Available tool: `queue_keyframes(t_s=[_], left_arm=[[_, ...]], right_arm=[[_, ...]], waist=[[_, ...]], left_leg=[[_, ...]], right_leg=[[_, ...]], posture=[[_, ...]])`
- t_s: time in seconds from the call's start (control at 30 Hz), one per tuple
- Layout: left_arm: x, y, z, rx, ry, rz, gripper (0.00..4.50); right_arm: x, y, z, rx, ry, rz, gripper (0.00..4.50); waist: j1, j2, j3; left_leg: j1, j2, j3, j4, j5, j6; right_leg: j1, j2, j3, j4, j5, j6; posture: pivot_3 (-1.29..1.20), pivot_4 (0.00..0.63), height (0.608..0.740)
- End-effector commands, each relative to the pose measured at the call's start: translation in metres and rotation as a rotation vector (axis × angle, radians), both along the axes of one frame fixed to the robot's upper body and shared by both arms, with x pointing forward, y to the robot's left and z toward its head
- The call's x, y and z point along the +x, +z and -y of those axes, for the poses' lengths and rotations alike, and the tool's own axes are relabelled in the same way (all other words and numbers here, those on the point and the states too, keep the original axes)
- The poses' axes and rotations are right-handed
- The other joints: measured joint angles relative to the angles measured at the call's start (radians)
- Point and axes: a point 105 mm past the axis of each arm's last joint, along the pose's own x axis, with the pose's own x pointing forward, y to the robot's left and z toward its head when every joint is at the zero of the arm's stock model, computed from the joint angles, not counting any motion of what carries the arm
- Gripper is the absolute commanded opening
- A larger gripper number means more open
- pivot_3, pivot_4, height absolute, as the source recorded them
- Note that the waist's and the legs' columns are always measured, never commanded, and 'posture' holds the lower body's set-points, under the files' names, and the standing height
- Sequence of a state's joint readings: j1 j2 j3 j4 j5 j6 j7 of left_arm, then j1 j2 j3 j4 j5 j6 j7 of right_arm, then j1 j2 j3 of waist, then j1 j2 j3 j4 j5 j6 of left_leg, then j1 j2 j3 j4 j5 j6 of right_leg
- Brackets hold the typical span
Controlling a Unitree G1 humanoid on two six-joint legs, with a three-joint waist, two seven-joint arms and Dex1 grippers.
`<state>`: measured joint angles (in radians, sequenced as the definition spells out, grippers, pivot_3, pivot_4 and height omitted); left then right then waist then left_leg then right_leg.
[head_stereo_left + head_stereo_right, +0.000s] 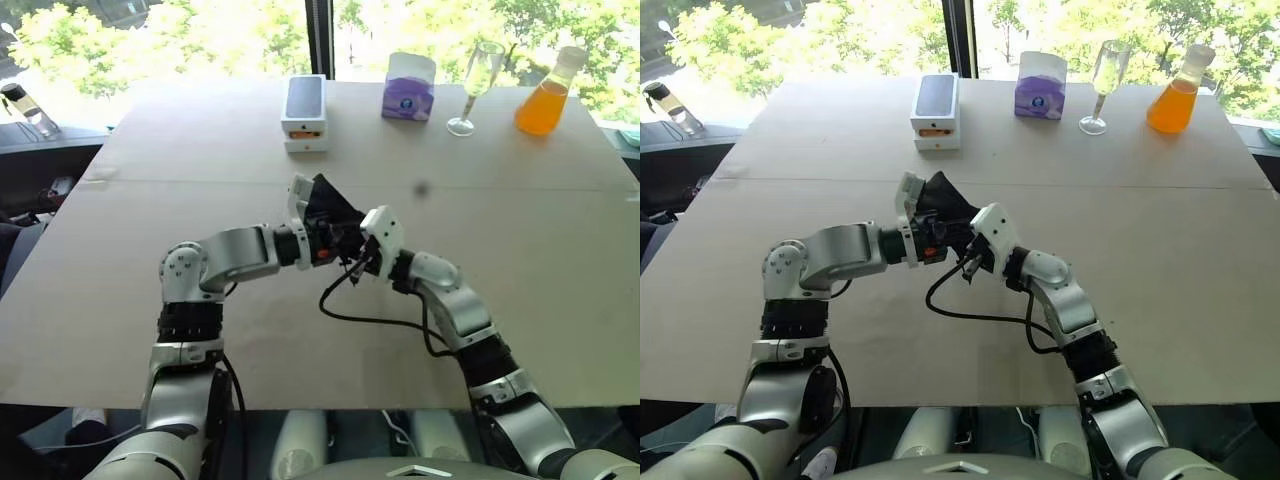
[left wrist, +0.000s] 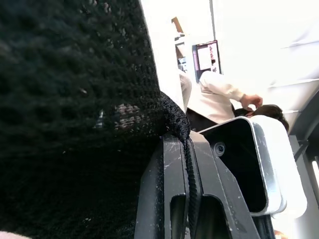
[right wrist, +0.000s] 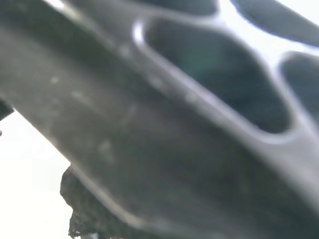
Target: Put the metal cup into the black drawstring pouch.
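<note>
My left gripper (image 2: 187,199) is clamped on the black drawstring pouch (image 1: 330,210) above the table (image 1: 150,160); my right gripper's (image 1: 352,262) fingers are together beside it.

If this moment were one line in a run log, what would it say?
left pincer: shut on pouch | right pincer: shut, at pouch | pouch: held above table

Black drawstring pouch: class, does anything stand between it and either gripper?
Nothing visible does. The left gripper has its jaws clamped on the black drawstring pouch, holding it above the table; the right gripper, jaws shut, sits right beside it.
</note>
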<state>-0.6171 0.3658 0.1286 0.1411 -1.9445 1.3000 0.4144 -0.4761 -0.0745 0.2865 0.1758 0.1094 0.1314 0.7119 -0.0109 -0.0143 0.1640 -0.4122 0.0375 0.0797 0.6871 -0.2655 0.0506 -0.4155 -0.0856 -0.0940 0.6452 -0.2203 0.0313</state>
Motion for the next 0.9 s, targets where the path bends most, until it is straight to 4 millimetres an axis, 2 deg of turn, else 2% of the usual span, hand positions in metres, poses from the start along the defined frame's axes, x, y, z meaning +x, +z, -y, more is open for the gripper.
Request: queue_keyframes(t_s=[0.03, 0.17, 0.2, 0.27, 0.37, 0.47, 0.53, 0.6, 0.7, 0.9], left_arm=[[-0.011, -0.005, 0.011, 0.025, -0.080, -0.008, 0.00], [0.002, -0.019, -0.004, 0.172, 0.043, 0.016, 0.00], [0.007, -0.020, -0.007, 0.180, 0.072, 0.021, 0.00], [0.014, -0.022, -0.011, 0.187, 0.108, 0.021, 0.00], [0.019, -0.027, -0.013, 0.217, 0.122, 0.027, 0.00], [0.023, -0.030, -0.011, 0.225, 0.129, 0.032, 0.00], [0.025, -0.028, -0.009, 0.223, 0.126, 0.041, 0.00], [0.026, -0.024, -0.003, 0.212, 0.107, 0.064, 0.00], [0.028, -0.016, 0.007, 0.193, 0.087, 0.087, 0.00], [0.032, -0.003, 0.019, 0.171, 0.066, 0.123, 0.00]], right_arm=[[0.002, 0.015, 0.000, -0.039, 0.002, 0.087, 1.01], [0.007, 0.017, 0.019, -0.122, -0.065, 0.152, 2.64], [0.001, 0.014, 0.024, -0.156, -0.036, 0.147, 2.99], [-0.011, 0.013, 0.033, -0.195, 0.009, 0.131, 2.99], [-0.026, 0.025, 0.052, -0.175, 0.027, 0.065, 2.99], [-0.027, 0.044, 0.069, -0.131, -0.042, 0.045, 2.99], [-0.028, 0.049, 0.079, -0.135, -0.071, 0.027, 2.99], [-0.031, 0.041, 0.087, -0.183, -0.086, -0.017, 2.99], [-0.046, 0.026, 0.092, -0.183, -0.073, -0.173, 2.99], [-0.079, 0.011, 0.083, -0.049, -0.059, -0.489, 2.99]], waist=[[0.003, 0.000, 0.000], [0.000, 0.000, 0.000], [0.000, 0.001, 0.001], [0.003, 0.002, 0.001], [0.010, 0.002, 0.001], [0.011, 0.002, 0.001], [0.011, 0.002, 0.001], [0.017, 0.002, 0.001], [0.028, 0.001, 0.001], [0.025, 0.001, 0.001]], left_leg=[[0.000, 0.000, 0.000, 0.000, 0.000, 0.000], [0.000, 0.000, 0.000, 0.000, 0.000, 0.000], [0.000, 0.000, 0.000, 0.000, 0.000, 0.000], [0.000, 0.000, 0.000, 0.000, 0.000, 0.000], [-0.001, 0.000, -0.001, -0.001, 0.000, 0.000], [-0.001, 0.000, -0.001, -0.001, 0.000, 0.000], [0.000, 0.000, 0.000, -0.001, 0.000, 0.000], [0.000, 0.000, -0.001, -0.001, 0.000, 0.000], [-0.001, 0.000, -0.001, -0.001, 0.000, 0.000], [-0.002, 0.000, -0.002, -0.001, 0.000, 0.000]], right_leg=[[0.000, 0.000, 0.000, 0.000, 0.000, 0.000], [0.000, 0.000, 0.000, 0.000, 0.000, 0.000], [0.000, 0.000, 0.000, 0.000, 0.000, 0.000], [0.000, 0.000, 0.000, 0.000, 0.000, 0.000], [0.000, 0.000, -0.001, -0.002, 0.000, 0.000], [0.000, 0.000, -0.001, -0.002, 0.000, 0.000], [0.000, 0.001, -0.001, -0.001, 0.000, 0.000], [0.000, 0.001, -0.001, -0.001, 0.000, 0.000], [0.000, 0.001, -0.002, -0.002, 0.000, 0.000], [0.000, 0.000, -0.002, -0.002, 0.000, 0.000]], posture=[[0.00, 0.150, 0.737], [0.00, 0.150, 0.737], [0.00, 0.150, 0.737], [0.00, 0.150, 0.737], [0.00, 0.150, 0.737], [0.00, 0.150, 0.737], [0.00, 0.150, 0.737], [0.00, 0.150, 0.737], [0.00, 0.150, 0.737], [0.00, 0.150, 0.737]])
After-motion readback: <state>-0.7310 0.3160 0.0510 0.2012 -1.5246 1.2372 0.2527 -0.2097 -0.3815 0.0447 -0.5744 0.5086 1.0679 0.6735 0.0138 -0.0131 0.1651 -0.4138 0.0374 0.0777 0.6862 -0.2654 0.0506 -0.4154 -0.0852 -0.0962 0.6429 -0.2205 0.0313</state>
